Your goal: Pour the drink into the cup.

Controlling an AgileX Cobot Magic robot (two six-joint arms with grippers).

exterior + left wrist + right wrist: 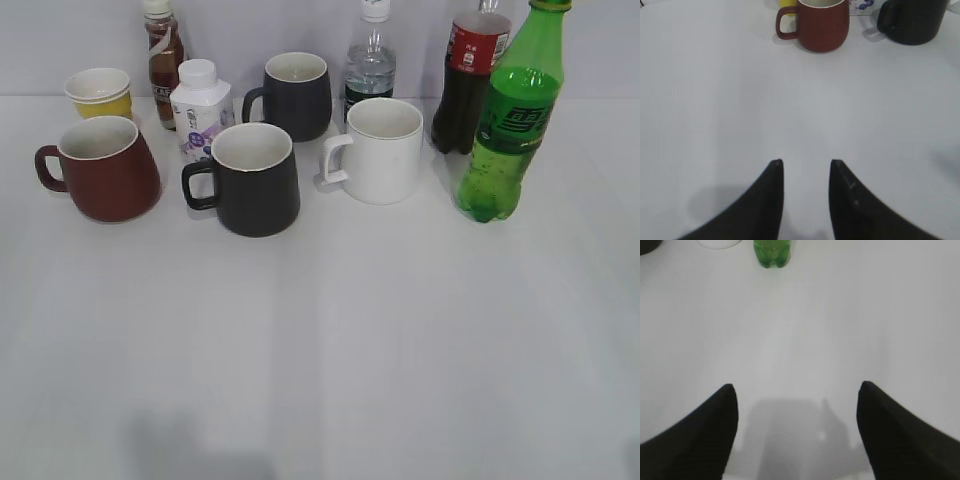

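The tall green soda bottle [505,125] stands upright at the back right of the white table; its base shows at the top of the right wrist view [772,252]. The dark red-brown mug [105,168] stands at the back left, handle to the left; it also shows in the left wrist view [821,25]. My left gripper [806,162] is open and empty over bare table, well short of the mug. My right gripper [796,386] is wide open and empty, well short of the bottle. Neither gripper shows in the exterior view.
Between mug and bottle stand a black mug [252,178], a second black mug [295,95], a white mug [380,150], a small white milk bottle [199,108], a brown bottle [163,55], a clear bottle [371,60] and a cola bottle [468,80]; a yellow cup stands behind the red-brown mug.
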